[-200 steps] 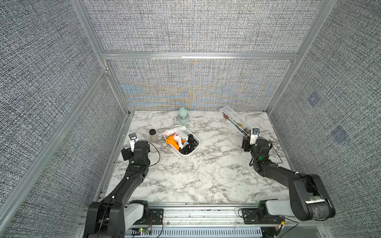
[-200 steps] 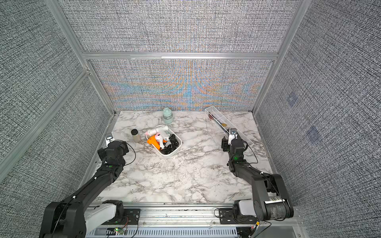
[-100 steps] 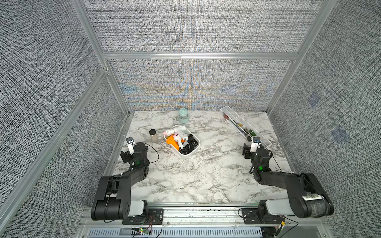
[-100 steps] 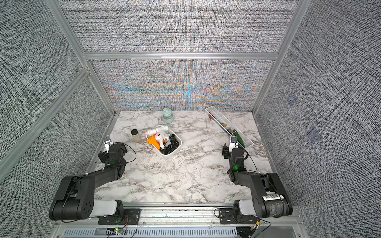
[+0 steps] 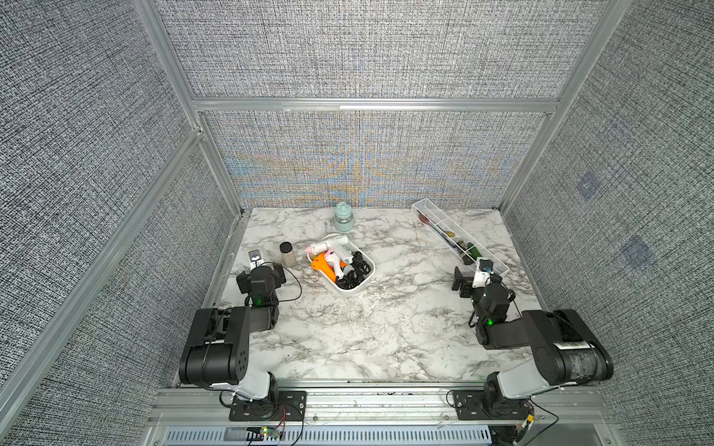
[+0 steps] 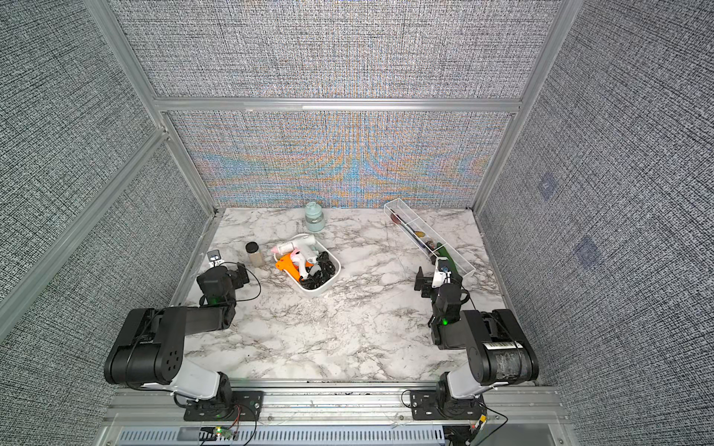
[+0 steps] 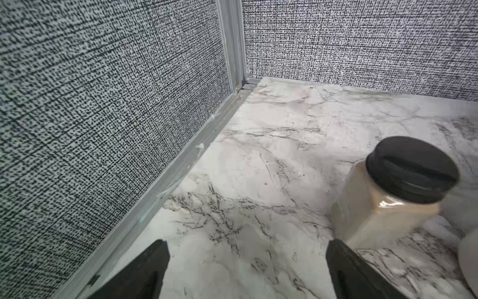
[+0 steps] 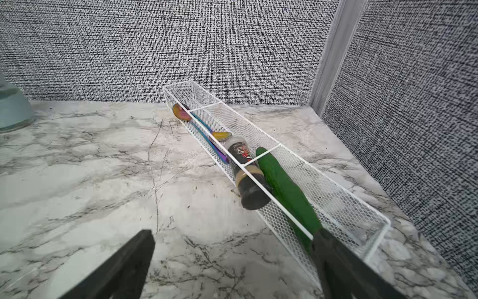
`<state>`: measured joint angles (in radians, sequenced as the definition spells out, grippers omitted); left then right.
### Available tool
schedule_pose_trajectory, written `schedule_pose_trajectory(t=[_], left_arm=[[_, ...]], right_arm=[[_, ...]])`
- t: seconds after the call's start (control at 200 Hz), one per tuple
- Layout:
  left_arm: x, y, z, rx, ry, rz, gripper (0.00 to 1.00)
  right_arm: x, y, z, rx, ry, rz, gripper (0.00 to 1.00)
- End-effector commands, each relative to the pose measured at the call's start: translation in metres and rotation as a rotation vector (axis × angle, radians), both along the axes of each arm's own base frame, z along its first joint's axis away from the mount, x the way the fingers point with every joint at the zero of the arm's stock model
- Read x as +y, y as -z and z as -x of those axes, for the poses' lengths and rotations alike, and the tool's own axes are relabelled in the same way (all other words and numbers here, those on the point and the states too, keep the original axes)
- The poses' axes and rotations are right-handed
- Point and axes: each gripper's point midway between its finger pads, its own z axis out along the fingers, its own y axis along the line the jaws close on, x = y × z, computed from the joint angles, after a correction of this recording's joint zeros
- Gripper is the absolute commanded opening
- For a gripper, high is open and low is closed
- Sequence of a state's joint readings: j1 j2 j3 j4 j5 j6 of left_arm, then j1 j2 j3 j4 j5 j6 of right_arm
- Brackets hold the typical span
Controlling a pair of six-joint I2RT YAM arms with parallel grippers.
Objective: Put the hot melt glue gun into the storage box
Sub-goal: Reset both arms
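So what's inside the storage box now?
Inside the storage box: a white glue gun at the far end, a pink-and-white glue gun over an orange glue gun, and tangled black cords at the near end. The box floor and part of the orange glue gun are covered.

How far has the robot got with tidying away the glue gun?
Looks finished: the white glue gun, pink glue gun and orange glue gun lie in the storage box. In hand: nothing; the left tool and right tool stand open, empty. Left: seemingly nothing; no glue gun shows on the table.

Teal jar (image 8: 11,108) cut off at the edge (lid unseen)
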<state>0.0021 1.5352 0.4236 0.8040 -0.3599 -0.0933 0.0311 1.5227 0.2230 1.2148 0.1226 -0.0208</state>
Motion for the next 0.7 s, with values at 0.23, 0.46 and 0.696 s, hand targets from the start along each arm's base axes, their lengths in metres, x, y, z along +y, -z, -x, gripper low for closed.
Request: schedule_pose_trajectory(t=[0.23,0.46,0.696], left_arm=[[-0.0039,-0.002,-0.0013,-0.009,0.026,0.006,1.0],[-0.0039,-0.0023,-0.0016,-0.01,0.025,0.006,1.0],[-0.0035,-0.0024,-0.0017,-0.01,0.024,0.006,1.0]], right_arm=[[0.0024,-0.0082,-0.0021,-0.03,-0.017,-0.014,0.99],[0.0025,-0.0081,-0.0027,-0.029,-0.017,-0.014,0.99],[0.0022,-0.0076,-0.0033,-0.027,-0.022,-0.019,0.99]])
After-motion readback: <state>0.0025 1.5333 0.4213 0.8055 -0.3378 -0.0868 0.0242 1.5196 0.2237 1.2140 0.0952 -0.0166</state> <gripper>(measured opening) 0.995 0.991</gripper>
